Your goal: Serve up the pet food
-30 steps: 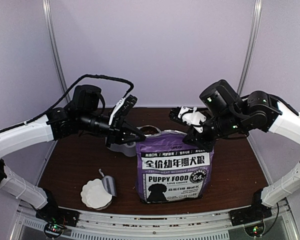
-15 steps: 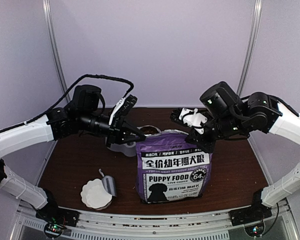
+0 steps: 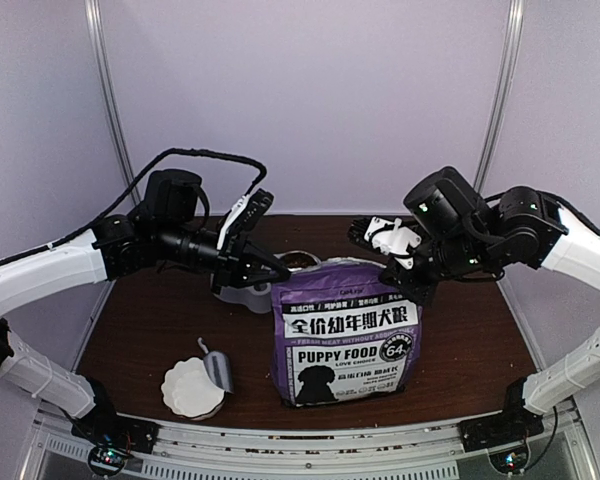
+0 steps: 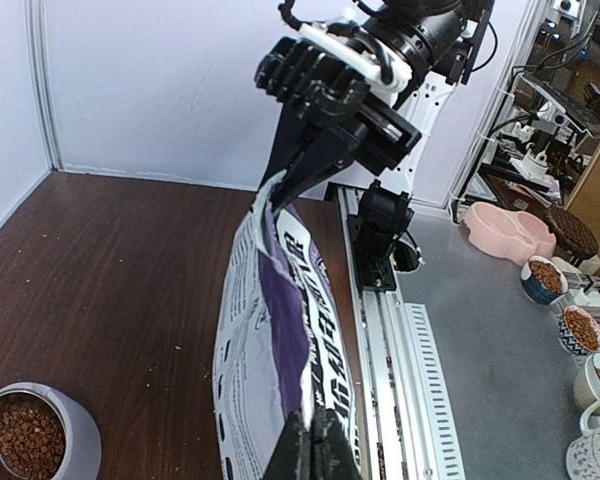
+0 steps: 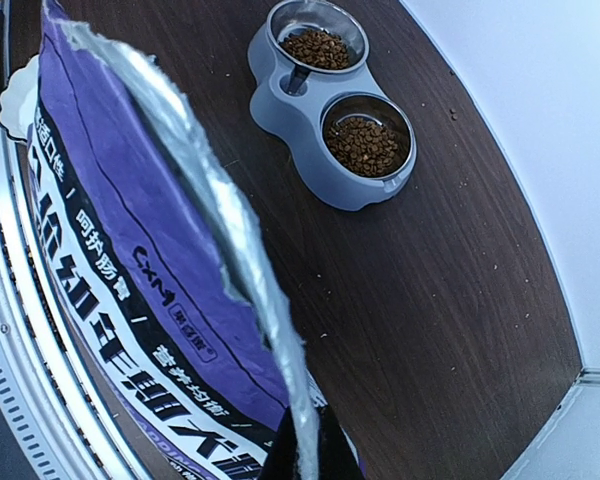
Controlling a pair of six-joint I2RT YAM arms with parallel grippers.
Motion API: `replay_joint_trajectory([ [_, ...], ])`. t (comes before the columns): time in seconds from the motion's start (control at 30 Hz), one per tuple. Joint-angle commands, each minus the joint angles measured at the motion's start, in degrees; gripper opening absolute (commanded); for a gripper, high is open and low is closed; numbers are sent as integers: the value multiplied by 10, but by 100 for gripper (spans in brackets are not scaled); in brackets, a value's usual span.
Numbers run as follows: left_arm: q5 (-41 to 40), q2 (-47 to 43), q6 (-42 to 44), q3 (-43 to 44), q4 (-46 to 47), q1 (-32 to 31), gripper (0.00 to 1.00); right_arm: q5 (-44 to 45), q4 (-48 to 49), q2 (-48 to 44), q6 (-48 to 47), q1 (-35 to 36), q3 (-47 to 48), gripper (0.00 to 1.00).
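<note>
Heading on the bag (image 3: 348, 335): 全价幼年期犬粮 is printed in black on a white band across the purple front, centre of the top view.
Lower panel: "PUPPY FOOD" is printed, with "LOVE CHOICE" beneath.
Round badge (image 3: 394, 352): "64" is shown.
Small print: not legible.

Purple-and-white printed bag (image 3: 348, 335), reddish-brown kibble (image 5: 365, 143)

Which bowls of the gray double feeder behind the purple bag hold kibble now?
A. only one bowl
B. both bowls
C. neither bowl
B, since the right wrist view shows brown kibble lying in both metal bowls of the gray feeder.
</note>
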Motion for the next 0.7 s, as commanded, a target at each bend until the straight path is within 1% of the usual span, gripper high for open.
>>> replay_joint_trajectory([
  [0.0,15,-19,5,-2,3,5,0,53,-20,-11,5,-7,-6,0],
  [0.17,15,-21,5,-3,3,8,0,57,-23,-15,7,-7,-8,0],
  [0.3,15,-25,5,-3,4,12,0,67,-24,-19,12,-7,-15,14],
  [0.4,16,-25,4,-3,5,13,0,73,-23,-21,13,-7,-20,16],
  [0.5,17,-25,4,-3,6,14,0,79,-22,-21,14,-7,-22,14],
  [0.57,17,-26,4,-4,6,14,0,82,-21,-21,13,-7,-21,7],
  [0.6,17,-26,3,-3,7,15,0,82,-21,-21,12,-8,-21,1],
  [0.67,17,-26,3,-4,7,15,0,80,-21,-22,12,-8,-19,0],
])
